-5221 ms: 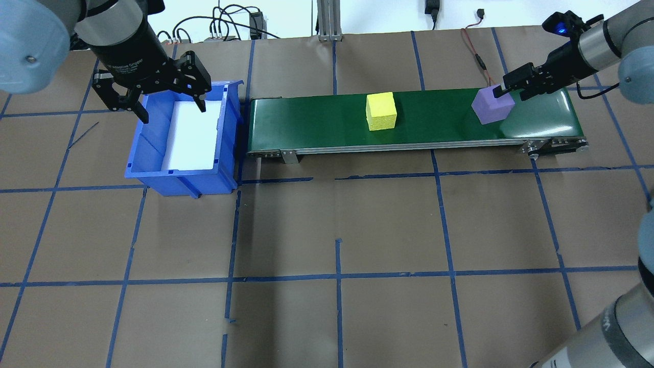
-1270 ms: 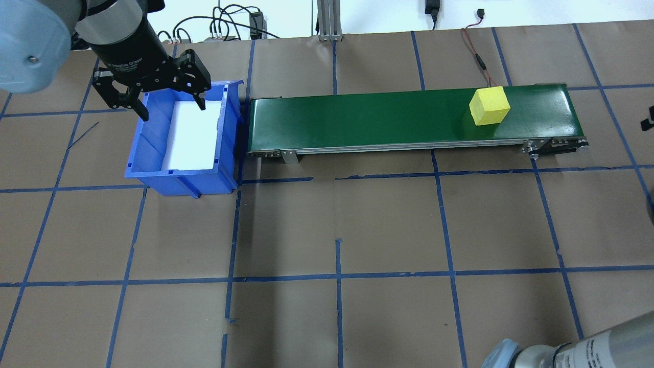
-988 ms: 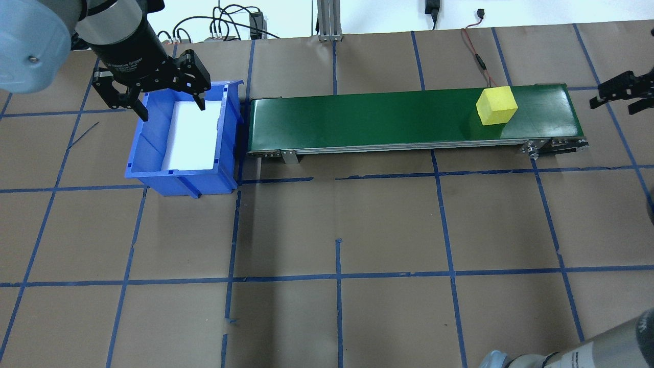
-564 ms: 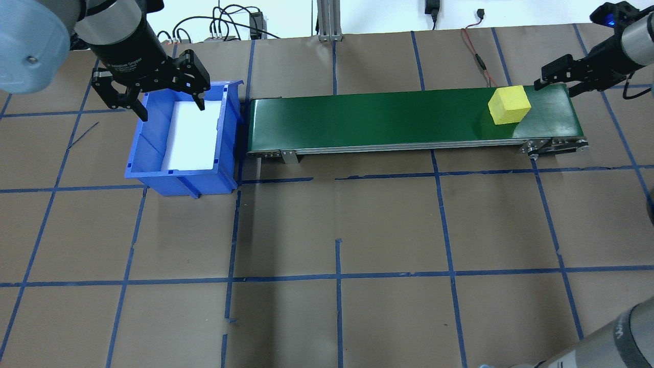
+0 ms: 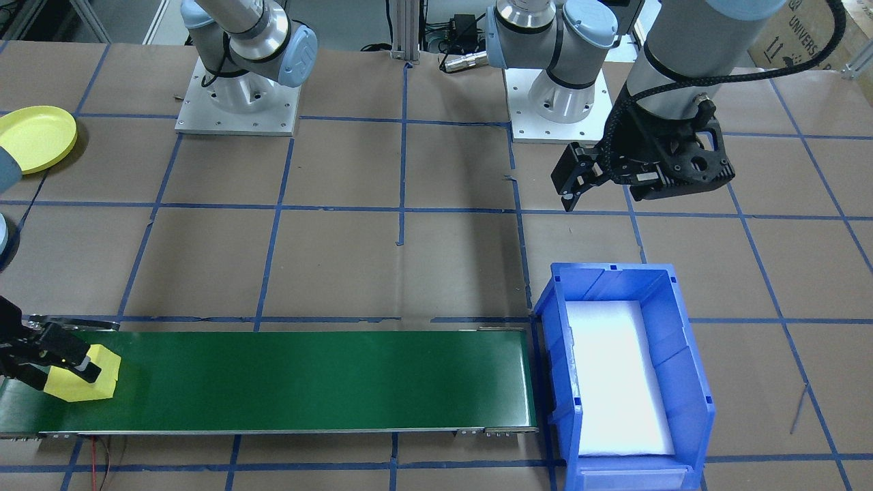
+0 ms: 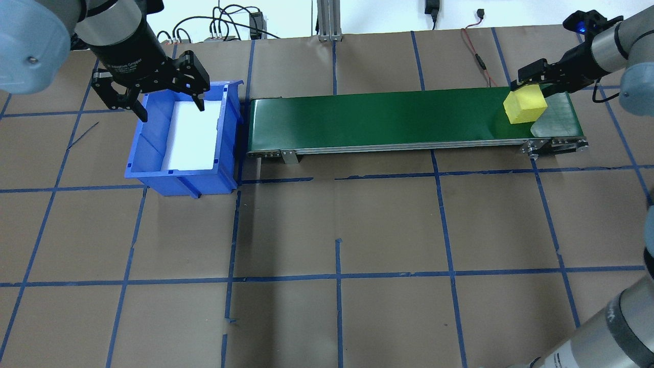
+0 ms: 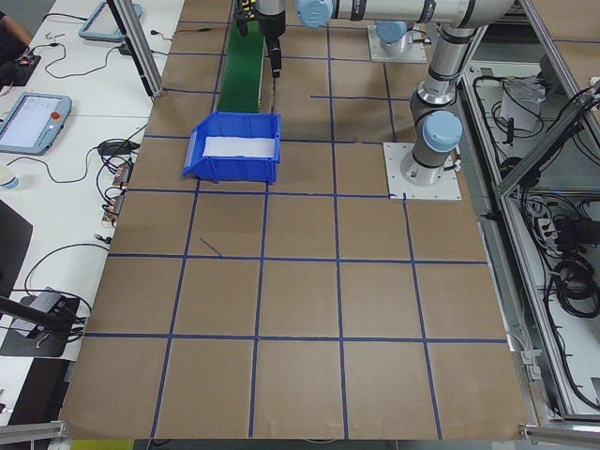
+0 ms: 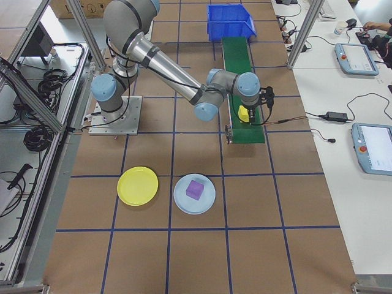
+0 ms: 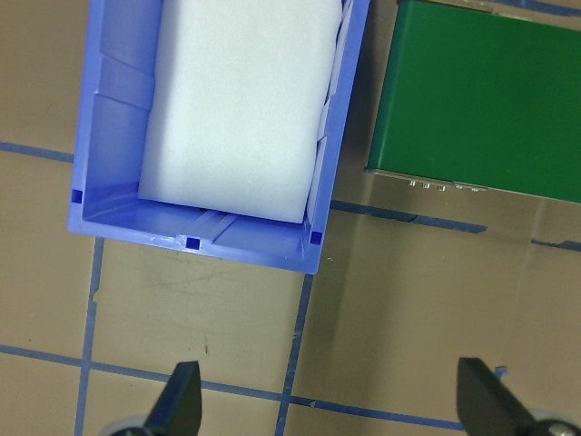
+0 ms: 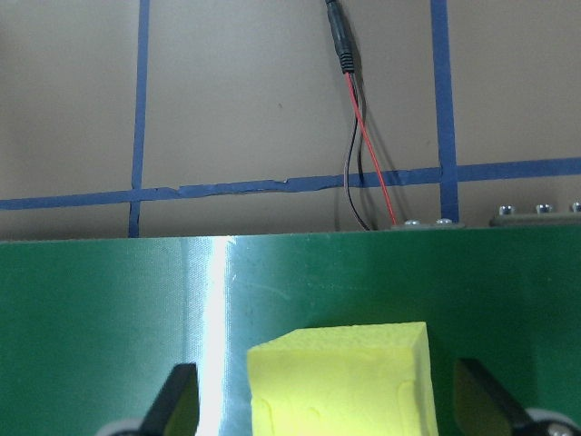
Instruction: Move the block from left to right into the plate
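Straddling the yellow block (image 6: 524,104) at the conveyor (image 6: 388,118) end, our right end effector (image 10: 327,400) stands open, unclamped; yellow plate (image 8: 138,185) waits apart on the table; left end effector (image 9: 331,404) open, idle.

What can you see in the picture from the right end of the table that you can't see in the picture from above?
Only the right-end view shows two plates on the table: a yellow plate, empty, and a pale blue plate with a purple block on it.

Only the view from above clearly shows the left tool open near the bin.

Both show the blue bin, the green belt, the yellow block at the belt's end and the right tool reaching it.
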Robot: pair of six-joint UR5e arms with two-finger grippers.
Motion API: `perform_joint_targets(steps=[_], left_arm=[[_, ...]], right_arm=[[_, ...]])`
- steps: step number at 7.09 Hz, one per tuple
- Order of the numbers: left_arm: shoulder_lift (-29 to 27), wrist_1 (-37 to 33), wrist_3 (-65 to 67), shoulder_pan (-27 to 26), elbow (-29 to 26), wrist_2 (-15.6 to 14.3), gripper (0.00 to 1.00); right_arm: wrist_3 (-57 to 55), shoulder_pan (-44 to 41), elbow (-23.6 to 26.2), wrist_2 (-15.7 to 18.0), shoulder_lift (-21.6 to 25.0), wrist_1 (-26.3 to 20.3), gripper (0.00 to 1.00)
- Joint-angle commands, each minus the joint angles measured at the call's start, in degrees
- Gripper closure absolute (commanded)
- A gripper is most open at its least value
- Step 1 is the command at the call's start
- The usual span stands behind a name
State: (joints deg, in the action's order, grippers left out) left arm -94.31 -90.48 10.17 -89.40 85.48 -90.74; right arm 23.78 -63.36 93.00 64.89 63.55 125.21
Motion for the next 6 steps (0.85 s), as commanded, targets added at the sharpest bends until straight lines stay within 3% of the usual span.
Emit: perform_joint_targets(steps=[1, 2, 3, 6], left_arm=[[0.0, 0.0, -1.5, 0.1, 0.5, 0.0, 0.0], [0.0, 0.0, -2.0, 0.1, 0.6, 0.0, 0.0], [0.0, 0.0, -1.9, -0.1, 0.6, 0.1, 0.0], [0.2, 0.0, -2.2, -0.1, 0.6, 0.1, 0.0]], right_arm=[[1.3, 0.0, 0.7, 10.2, -0.1, -0.1, 0.2], [1.7, 0.0, 1.1, 13.0, -0.2, -0.1, 0.41], [1.9, 0.0, 0.3, 15.1, 0.0, 0.2, 0.55], [5.9, 2.3, 2.6, 24.0, 7.2, -1.0, 0.63]])
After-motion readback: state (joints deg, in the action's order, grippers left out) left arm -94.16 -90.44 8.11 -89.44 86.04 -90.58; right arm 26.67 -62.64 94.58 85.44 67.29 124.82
